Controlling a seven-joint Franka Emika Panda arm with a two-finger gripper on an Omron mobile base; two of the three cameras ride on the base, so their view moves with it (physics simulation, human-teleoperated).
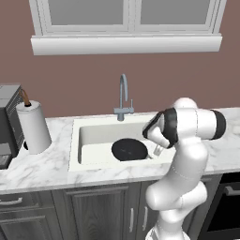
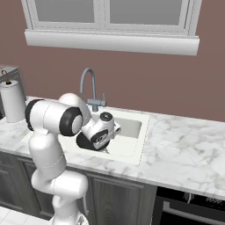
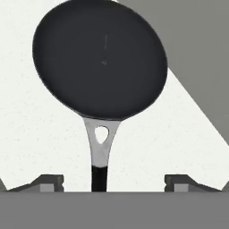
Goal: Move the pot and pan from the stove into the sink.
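Observation:
The black shallow pan (image 1: 129, 149) (image 3: 100, 58) lies flat on the floor of the white sink (image 1: 93, 138) (image 2: 132, 127). Its grey handle (image 3: 101, 145) points toward my hand. My gripper (image 1: 157, 151) (image 2: 105, 148) (image 3: 114, 181) hangs low over the basin's right side and is open. Its fingertips (image 3: 49, 181) stand wide apart on either side of the handle's dark end, touching nothing. In the right base view my hand covers most of the pan (image 2: 82, 141). The pot and the stove are out of view.
A grey gooseneck faucet (image 1: 123, 96) (image 2: 88, 83) rises behind the sink. A paper towel roll (image 1: 33, 126) (image 2: 12, 103) and a dark appliance (image 1: 8, 122) stand on the left counter. A dark oven front (image 1: 227, 201) sits below the counter at right.

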